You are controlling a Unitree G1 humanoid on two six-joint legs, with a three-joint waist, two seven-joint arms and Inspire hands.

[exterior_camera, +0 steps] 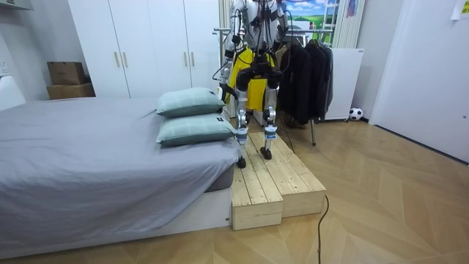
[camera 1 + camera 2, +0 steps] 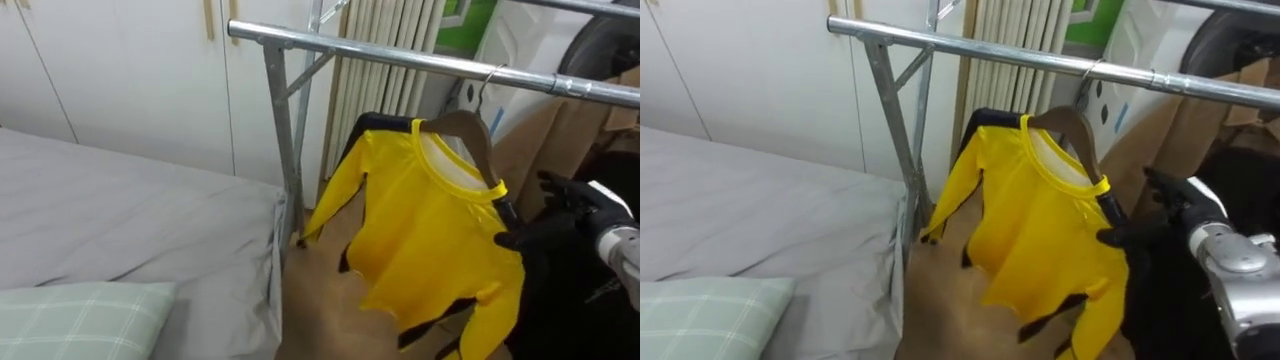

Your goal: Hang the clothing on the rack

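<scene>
Stance: I have the robot standing on the wooden platform (image 1: 271, 176) between the bed (image 2: 120, 220) and the clothes rack, facing the rail (image 2: 400, 55).
Yellow shirt (image 2: 430, 240): it hangs on the wooden hanger (image 2: 470, 130), whose hook sits over the rail, so I judge the rail carries the weight.
Right hand (image 2: 565, 215): it is at the shirt's shoulder with the fingers loosely spread and the thumb tip against the sleeve seam. I see no closed grasp. To me it looks like a steadying touch to stop the hanger swinging.
Left hand (image 1: 220, 75): it is low by the robot's side in the room view and too small for me to read.
Placement: the shirt sits near the rail's end post, just beside the dark clothes (image 1: 308, 73).
Progress: hanging looks nearly done, and I'd next draw the right hand clear.
</scene>
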